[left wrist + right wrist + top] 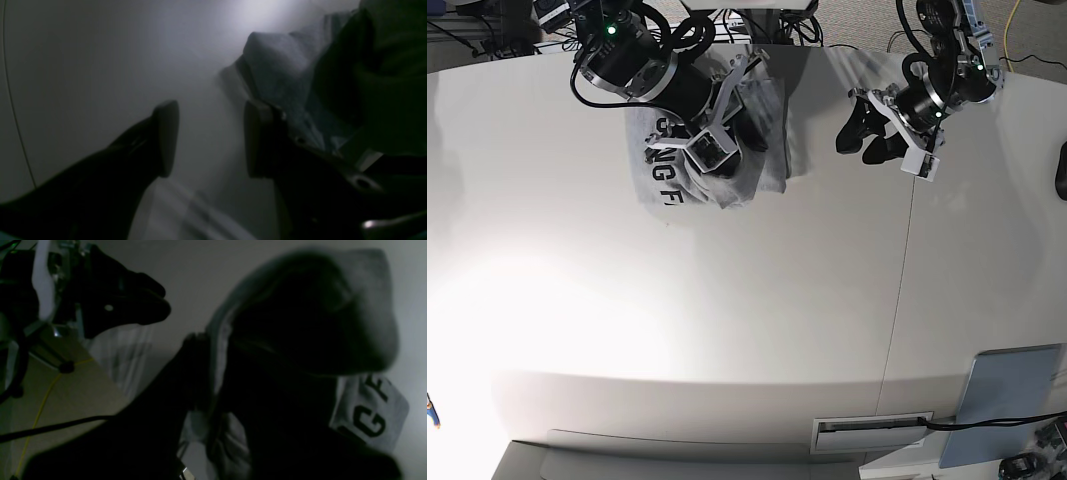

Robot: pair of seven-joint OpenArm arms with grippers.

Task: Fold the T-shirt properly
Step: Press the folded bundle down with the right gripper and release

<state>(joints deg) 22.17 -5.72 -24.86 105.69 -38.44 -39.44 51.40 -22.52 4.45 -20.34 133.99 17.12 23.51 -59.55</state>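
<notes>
Fingers (166, 136) of the left gripper (206, 140) spread, empty, beside the T-shirt (762, 140). Right gripper (717, 155) over it; grip unclear in the dark view. Folding midway; next needs flattening.

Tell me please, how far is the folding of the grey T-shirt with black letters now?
Partly done: the heather-grey cotton T-shirt with black block lettering lies gathered into a rumpled bundle, not a neat rectangle. In hand: the right gripper is raised over the bundle; whether it grips the cloth is unclear. The left gripper is open and empty beside it, above the white table. Left: flattening and squaring the folds.
</notes>
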